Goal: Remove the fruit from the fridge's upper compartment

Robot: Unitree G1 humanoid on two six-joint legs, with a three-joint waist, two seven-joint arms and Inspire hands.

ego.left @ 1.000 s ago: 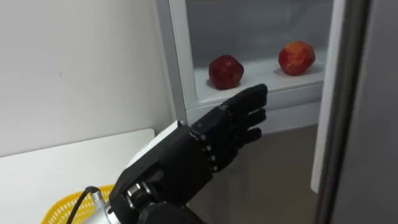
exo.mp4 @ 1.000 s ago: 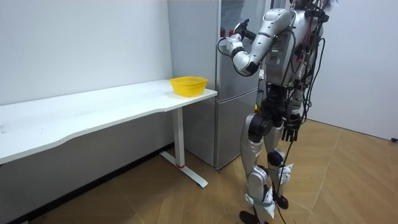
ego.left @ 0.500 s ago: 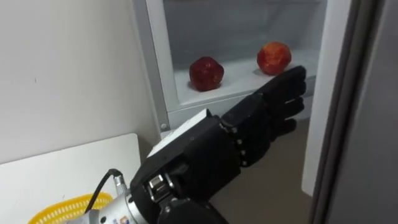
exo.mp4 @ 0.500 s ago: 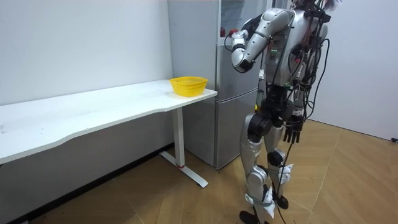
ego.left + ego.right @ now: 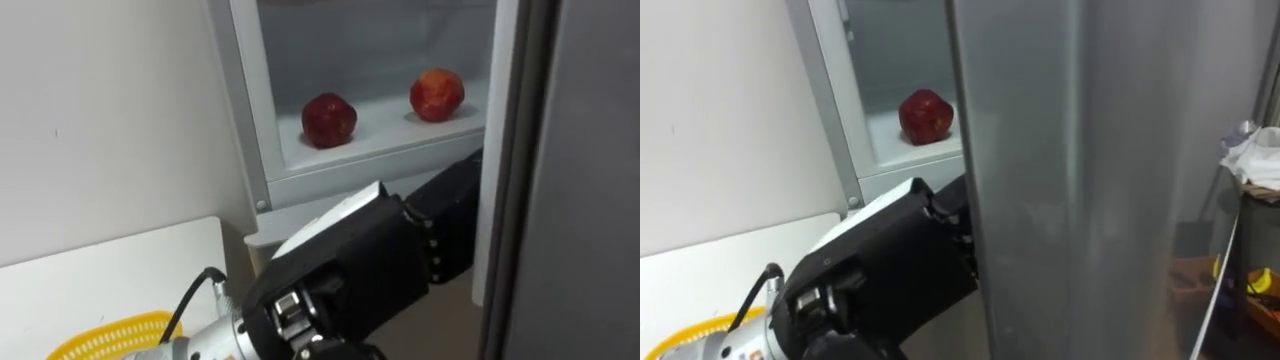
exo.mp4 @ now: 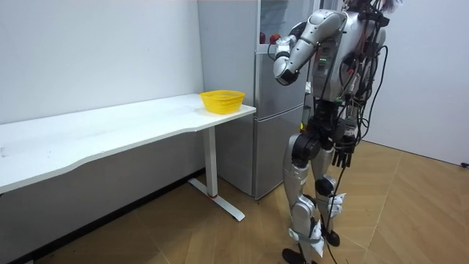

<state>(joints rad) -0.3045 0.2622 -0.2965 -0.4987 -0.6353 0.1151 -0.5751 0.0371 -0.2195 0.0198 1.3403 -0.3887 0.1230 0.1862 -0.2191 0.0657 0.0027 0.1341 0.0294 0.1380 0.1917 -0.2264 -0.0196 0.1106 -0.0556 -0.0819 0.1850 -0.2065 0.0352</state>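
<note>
Two red apples lie on the white shelf [image 5: 385,142] of the upper fridge compartment: a darker apple [image 5: 329,119] on the left and a lighter, orange-red apple [image 5: 436,94] further right. My black left hand [image 5: 370,262] reaches out below the shelf toward the grey fridge door [image 5: 560,180], and its front end is hidden behind the door's edge. It touches neither apple. In the right eye view the door [image 5: 1070,200] covers the lighter apple, and the darker apple [image 5: 926,115] stays visible. My right hand [image 6: 344,155] hangs relaxed at my side.
I stand upright in front of the grey fridge [image 6: 271,110]. A yellow basket [image 6: 222,100] sits at the end of the long white table [image 6: 110,132] beside the fridge. In the left eye view the basket [image 5: 110,337] lies at the lower left.
My left hand has moved forward and to the right, from in front of the shelf to the door's edge, where its front end is now hidden. The apples have not moved.
</note>
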